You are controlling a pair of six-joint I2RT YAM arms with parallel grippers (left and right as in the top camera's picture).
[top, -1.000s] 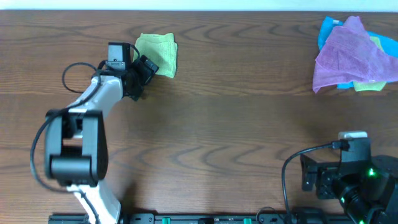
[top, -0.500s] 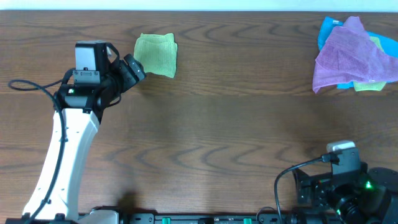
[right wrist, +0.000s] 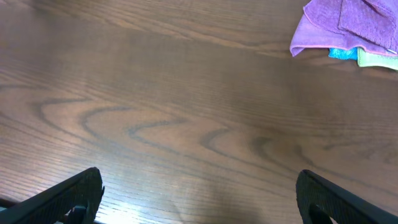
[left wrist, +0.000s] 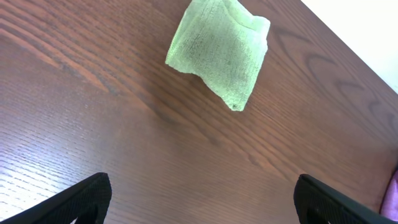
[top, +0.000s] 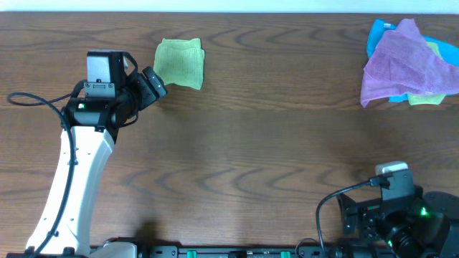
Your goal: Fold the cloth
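Observation:
The lime-green cloth (top: 181,63) lies folded into a small rectangle on the table at the back left. It also shows in the left wrist view (left wrist: 219,51), lying flat ahead of the fingers. My left gripper (top: 153,82) is open and empty, just left of and below the cloth, apart from it; its fingertips frame bare wood (left wrist: 200,198). My right gripper (top: 358,215) is open and empty near the front right edge, over bare table (right wrist: 199,198).
A pile of cloths with a purple cloth (top: 405,61) on top of a blue one (top: 378,34) sits at the back right, also in the right wrist view (right wrist: 348,25). The table's far edge (top: 229,13) runs along the top.
The left arm drew back from the cloth to the left and its gripper is clear of it. The right arm shifted slightly lower. The cloth has not moved.

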